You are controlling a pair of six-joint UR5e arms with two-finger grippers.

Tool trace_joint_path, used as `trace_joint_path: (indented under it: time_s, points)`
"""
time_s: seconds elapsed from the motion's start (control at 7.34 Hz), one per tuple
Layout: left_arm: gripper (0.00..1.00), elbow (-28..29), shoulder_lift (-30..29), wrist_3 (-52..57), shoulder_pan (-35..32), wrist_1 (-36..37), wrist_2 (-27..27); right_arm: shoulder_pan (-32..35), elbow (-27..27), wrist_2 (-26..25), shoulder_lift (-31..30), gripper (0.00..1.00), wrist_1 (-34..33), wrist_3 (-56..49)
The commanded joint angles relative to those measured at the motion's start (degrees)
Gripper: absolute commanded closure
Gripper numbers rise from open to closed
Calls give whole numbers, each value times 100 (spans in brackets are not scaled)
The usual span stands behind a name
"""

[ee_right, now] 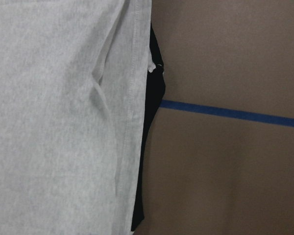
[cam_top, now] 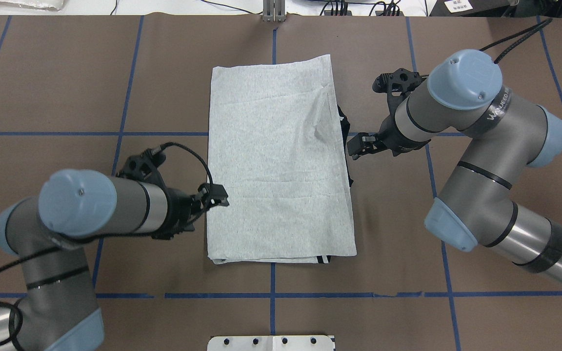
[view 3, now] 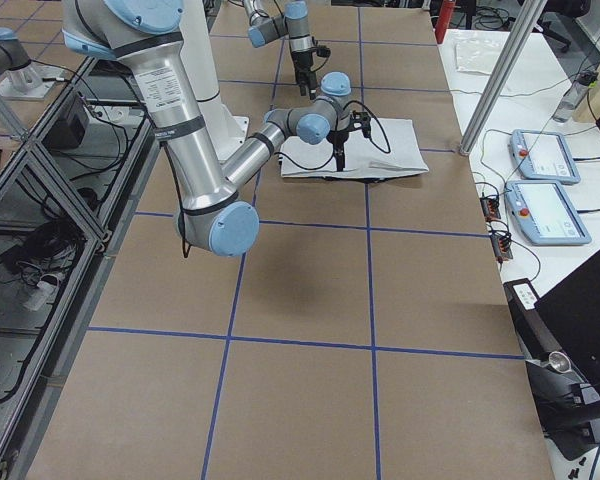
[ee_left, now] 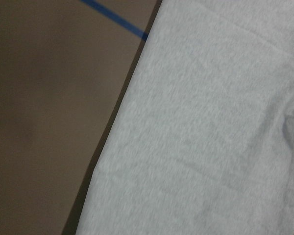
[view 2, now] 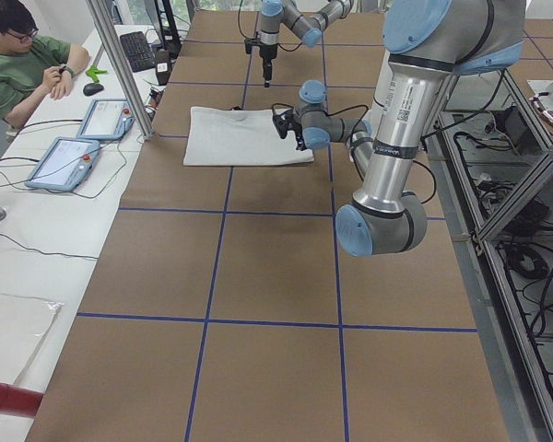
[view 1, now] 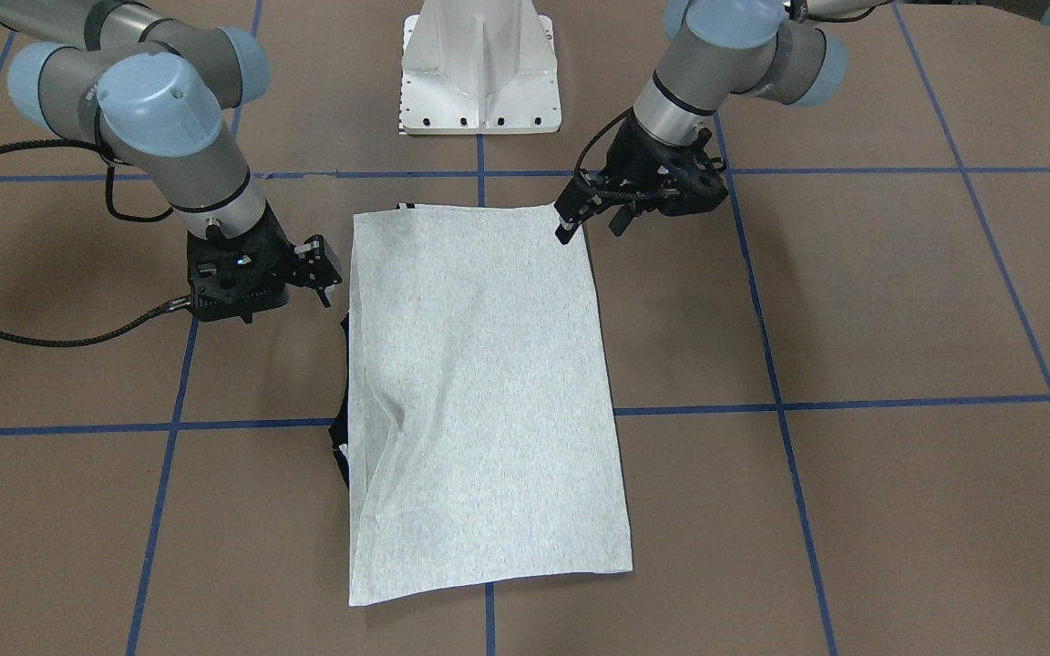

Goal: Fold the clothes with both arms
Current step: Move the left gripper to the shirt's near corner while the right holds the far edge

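Folded heather-grey T-shirt on brown worktop; black left gripper and right gripper flank it, fingers spread (right-arm lettering unreadable).

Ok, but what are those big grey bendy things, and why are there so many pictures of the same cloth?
Those are the robot's left arm and right arm. Each ends in a black two-finger gripper, like a pincher hand: the left gripper and the right gripper. The pictures all show one moment from different cameras: one above the robot, one facing it, one at each end of the table, and one on each wrist, seeing the cloth very close. The grey cloth is a T-shirt, folded into a long rectangle and lying flat. Each gripper is near one long edge. Both look open and hold nothing.
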Motion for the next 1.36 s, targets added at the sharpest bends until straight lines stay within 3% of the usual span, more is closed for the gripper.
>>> trace_joint_path:
  time_s: [0.0, 0.55, 1.09, 1.23]
  points:
    - [6, 63, 93, -770, 890, 201, 614, -169, 102, 97, -90, 0, 407, 648]
    - [21, 380, -30, -745, 779, 290, 660, -205, 84, 88, -90, 0, 407, 667]
    - [47, 389, -82, -719, 682, 299, 651, -223, 49, 62, -99, 0, 407, 659]
    - [47, 415, -100, -719, 682, 299, 660, -231, 49, 53, -99, 0, 407, 659]
